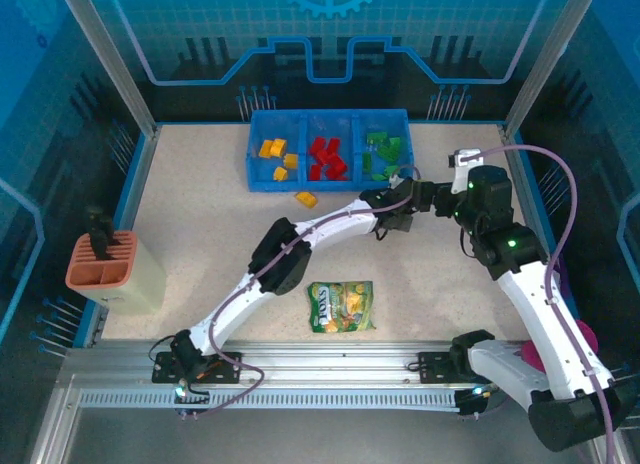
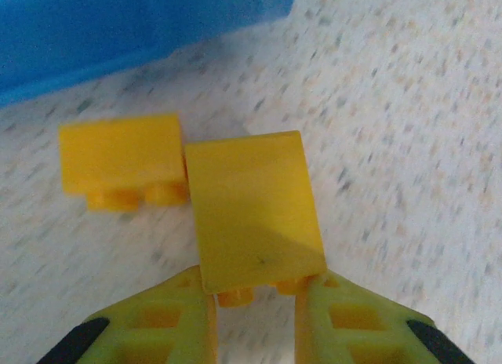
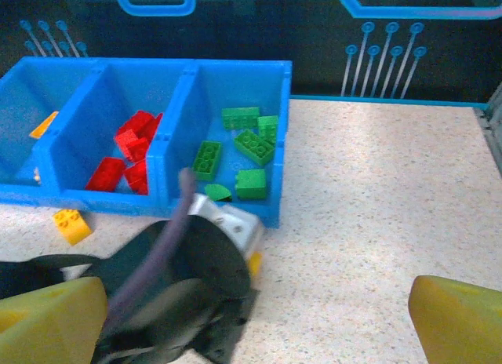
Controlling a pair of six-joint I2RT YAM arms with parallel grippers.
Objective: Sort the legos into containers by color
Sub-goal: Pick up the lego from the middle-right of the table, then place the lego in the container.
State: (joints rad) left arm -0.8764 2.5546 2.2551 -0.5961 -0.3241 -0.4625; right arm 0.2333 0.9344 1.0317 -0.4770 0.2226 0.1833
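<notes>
Yellow lego (image 2: pixel 255 211) sits pinched between fingertips of the left tool (image 2: pixel 252 292).

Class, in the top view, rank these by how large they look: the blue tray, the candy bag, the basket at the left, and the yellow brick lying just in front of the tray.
Largest to smallest:
1. Blue tray
2. Basket
3. Candy bag
4. Yellow brick
</notes>
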